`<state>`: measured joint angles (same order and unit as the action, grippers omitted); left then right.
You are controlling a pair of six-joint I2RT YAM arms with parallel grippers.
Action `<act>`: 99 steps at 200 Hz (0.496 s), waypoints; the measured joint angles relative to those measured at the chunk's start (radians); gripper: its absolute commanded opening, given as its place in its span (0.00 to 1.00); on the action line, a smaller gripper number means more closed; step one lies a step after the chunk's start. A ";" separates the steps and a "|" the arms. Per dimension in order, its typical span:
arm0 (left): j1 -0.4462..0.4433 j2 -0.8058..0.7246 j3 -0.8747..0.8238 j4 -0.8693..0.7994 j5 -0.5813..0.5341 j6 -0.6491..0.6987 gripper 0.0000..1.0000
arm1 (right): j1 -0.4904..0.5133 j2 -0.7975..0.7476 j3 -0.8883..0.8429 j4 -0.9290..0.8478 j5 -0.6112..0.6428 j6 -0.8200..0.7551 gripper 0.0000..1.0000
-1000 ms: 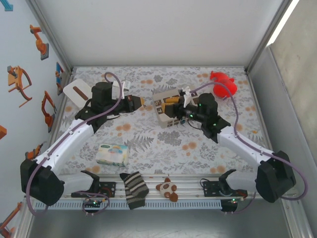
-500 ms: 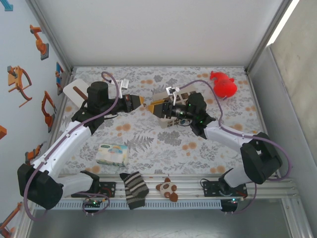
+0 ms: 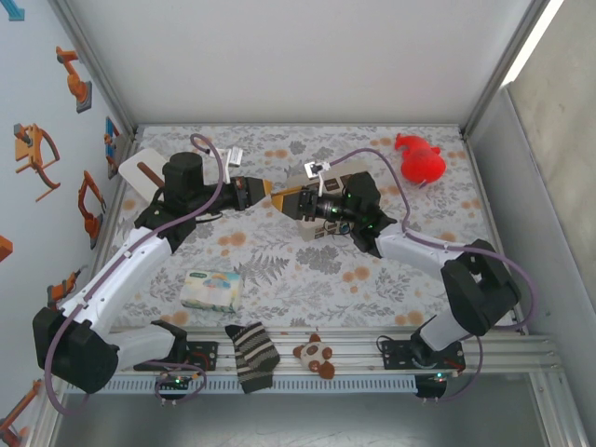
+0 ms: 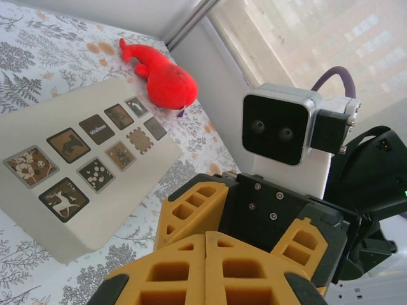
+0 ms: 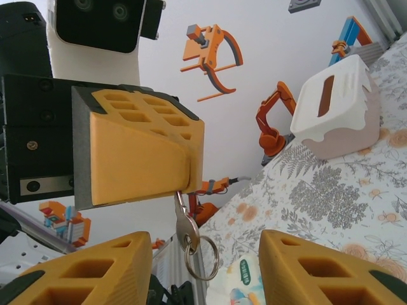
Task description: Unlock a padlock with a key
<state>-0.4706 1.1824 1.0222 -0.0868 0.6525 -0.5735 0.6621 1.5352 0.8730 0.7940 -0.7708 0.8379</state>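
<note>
Yellow L gripper (image 3: 265, 192) pads shut tight on key (image 5: 185, 223), ring hanging below | R gripper (image 5: 205, 238) half open, empty, fingers either side of key, just apart | box (image 4: 127, 194) under R wrist | red toy (image 3: 421, 160) far R

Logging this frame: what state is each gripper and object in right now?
left gripper: shut on the key.
key: hanging from the left gripper, its ring dangling below.
right gripper: open, a finger on either side of the key, not touching it.
patterned box: lying flat, printed face up.
red plush toy: lying on the table beyond the box.
</note>
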 measured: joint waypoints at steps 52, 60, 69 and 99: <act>0.000 0.000 0.000 0.004 0.000 -0.002 0.00 | 0.009 0.010 0.011 0.008 0.000 0.004 0.32; 0.000 0.000 0.000 0.004 0.000 -0.002 0.00 | 0.009 0.010 0.011 0.009 0.000 0.005 0.31; 0.000 0.000 0.000 0.004 0.000 -0.002 0.00 | 0.009 0.011 0.011 0.008 0.000 0.006 0.28; 0.000 0.000 0.000 0.004 0.000 -0.002 0.00 | 0.009 0.011 0.011 0.009 0.000 0.007 0.23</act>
<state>-0.4706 1.1824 1.0222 -0.0830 0.6525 -0.5755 0.6712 1.5459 0.8841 0.8032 -0.7704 0.8452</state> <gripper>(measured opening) 0.055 0.250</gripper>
